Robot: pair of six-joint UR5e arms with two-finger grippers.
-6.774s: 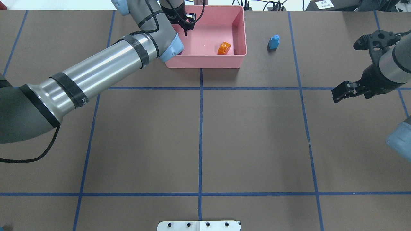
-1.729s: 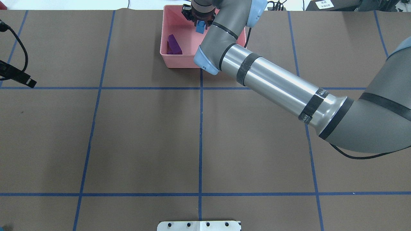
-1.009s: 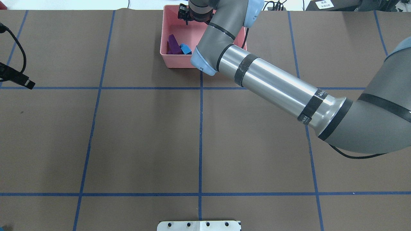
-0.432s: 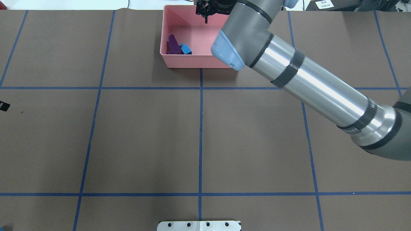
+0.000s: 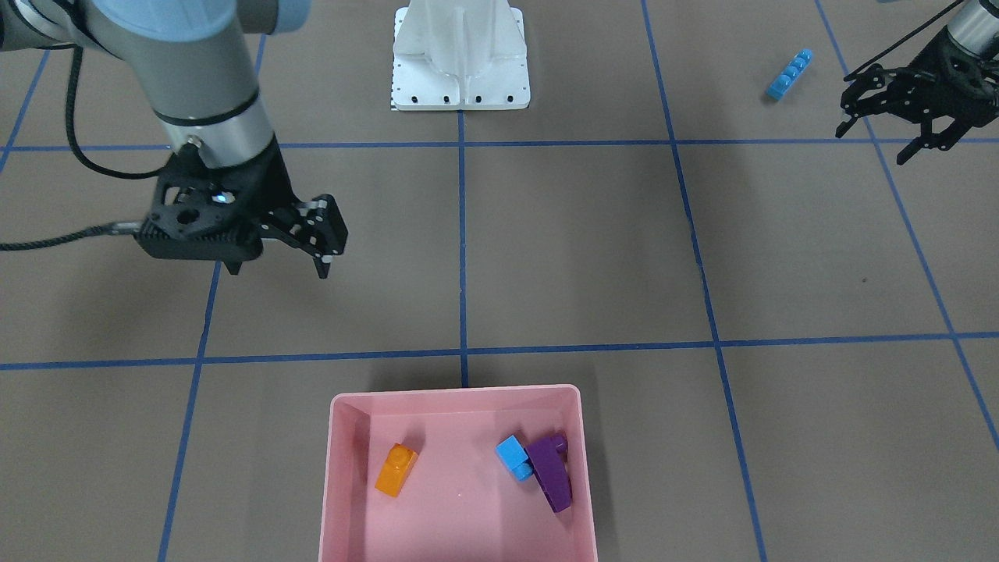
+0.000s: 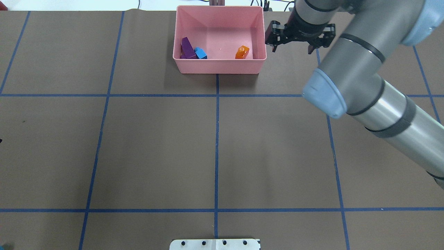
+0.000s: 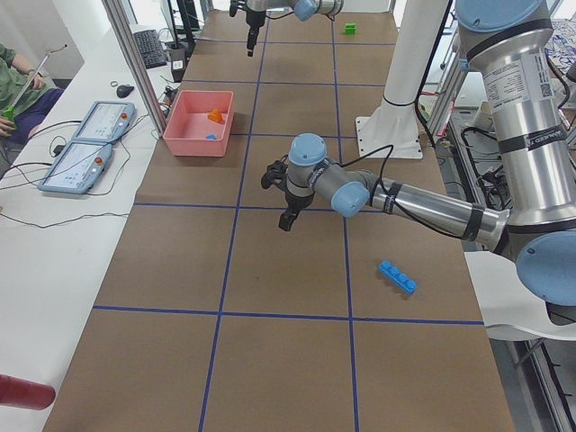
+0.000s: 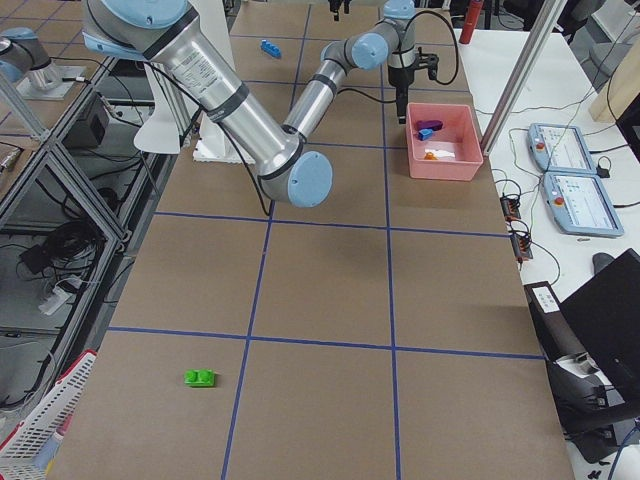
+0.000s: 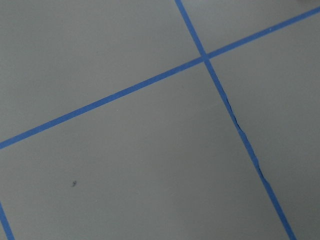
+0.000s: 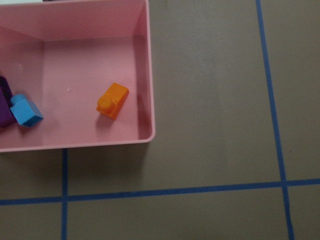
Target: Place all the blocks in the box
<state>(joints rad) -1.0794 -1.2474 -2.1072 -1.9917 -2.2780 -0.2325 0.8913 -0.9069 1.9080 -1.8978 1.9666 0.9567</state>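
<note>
Beside the box (image 6: 219, 66), my right gripper (image 6: 292, 48) now hangs clear of the rim, jaws spread, empty. My left gripper (image 5: 872, 147), also parted, sits well off from the box, near the long light blue block (image 5: 789, 74). Inside: purple block (image 6: 187, 48), small light blue block (image 6: 200, 53) newly dropped against it, orange block (image 6: 242, 52) apart. Three in, two left. Farthest out, the green block (image 8: 199, 378).
</note>
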